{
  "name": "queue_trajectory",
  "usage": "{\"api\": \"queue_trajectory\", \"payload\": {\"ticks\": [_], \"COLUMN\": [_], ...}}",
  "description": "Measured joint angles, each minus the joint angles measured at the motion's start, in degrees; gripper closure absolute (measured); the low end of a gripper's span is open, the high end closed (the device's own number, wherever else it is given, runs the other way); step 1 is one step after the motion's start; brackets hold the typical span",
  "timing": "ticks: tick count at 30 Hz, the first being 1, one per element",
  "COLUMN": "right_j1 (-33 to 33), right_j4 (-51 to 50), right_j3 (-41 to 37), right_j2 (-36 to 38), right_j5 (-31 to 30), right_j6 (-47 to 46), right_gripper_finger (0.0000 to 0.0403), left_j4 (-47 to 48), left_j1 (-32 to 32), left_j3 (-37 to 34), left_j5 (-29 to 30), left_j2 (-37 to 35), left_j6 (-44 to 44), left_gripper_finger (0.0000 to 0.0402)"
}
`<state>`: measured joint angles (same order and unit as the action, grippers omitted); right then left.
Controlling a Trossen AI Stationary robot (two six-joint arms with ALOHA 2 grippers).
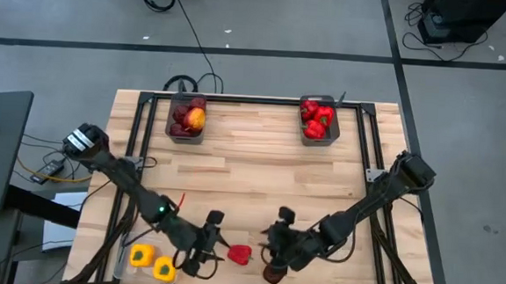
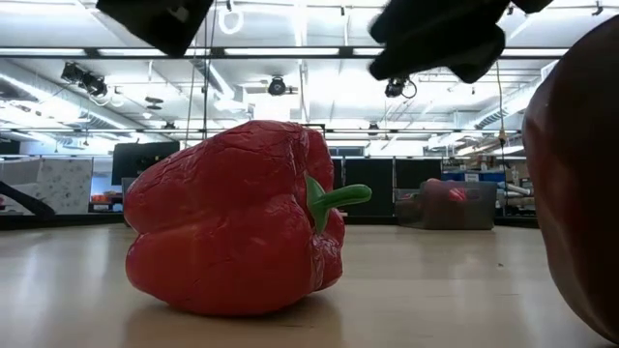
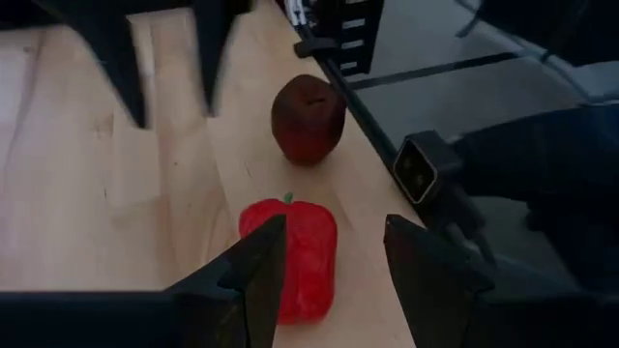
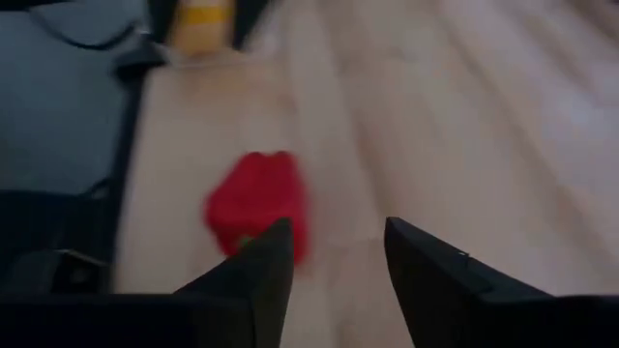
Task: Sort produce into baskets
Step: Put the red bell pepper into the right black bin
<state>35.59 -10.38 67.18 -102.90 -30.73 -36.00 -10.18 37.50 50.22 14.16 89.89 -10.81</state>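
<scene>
A red bell pepper [image 1: 240, 255] lies on its side on the wooden table near the front edge; it fills the low view [image 2: 232, 232]. A dark maroon apple [image 1: 273, 271] sits just to its right and also shows in the left wrist view [image 3: 308, 118]. My left gripper [image 1: 218, 248] is open just left of the pepper, and its fingers [image 3: 334, 251] hover over the pepper's near part [image 3: 305, 251]. My right gripper [image 1: 271, 240] is open above the apple, facing the pepper [image 4: 256, 205]. Two yellow peppers [image 1: 151, 262] lie at the front left.
A dark bin [image 1: 187, 118] with maroon apples and an orange-red one stands at the far left. A dark bin [image 1: 319, 120] with red peppers stands at the far right. Bare wood lies between the bins and the grippers. The table's front edge is close.
</scene>
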Motion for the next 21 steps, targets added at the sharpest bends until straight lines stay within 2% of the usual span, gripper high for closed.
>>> {"api": "queue_trajectory", "payload": {"ticks": [6, 13, 17, 21], "right_j1": [-0.7, -3.0, -3.4, -3.5], "right_j4": [8.7, 9.8, 11.2, 11.4], "right_j3": [0.0, 0.0, 0.0, 0.1], "right_j2": [-4.2, -5.8, -5.5, -6.6], "right_j5": [7.8, 14.7, 13.6, 11.2], "right_j6": [4.3, 6.5, 5.2, 6.0], "right_gripper_finger": [0.017, 0.0055, 0.0016, 0.0008], "left_j4": [-2.2, -3.5, -5.5, -10.0], "left_j1": [1.7, 0.9, -0.1, -1.2], "left_j3": [0.0, 0.0, -0.1, -0.1], "left_j5": [5.6, 5.8, 7.3, 8.7], "left_j2": [5.5, 10.9, 13.1, 15.7], "left_j6": [-0.3, -1.6, -2.2, -3.4], "left_gripper_finger": [0.0199, 0.0117, 0.0064, 0.0029]}}
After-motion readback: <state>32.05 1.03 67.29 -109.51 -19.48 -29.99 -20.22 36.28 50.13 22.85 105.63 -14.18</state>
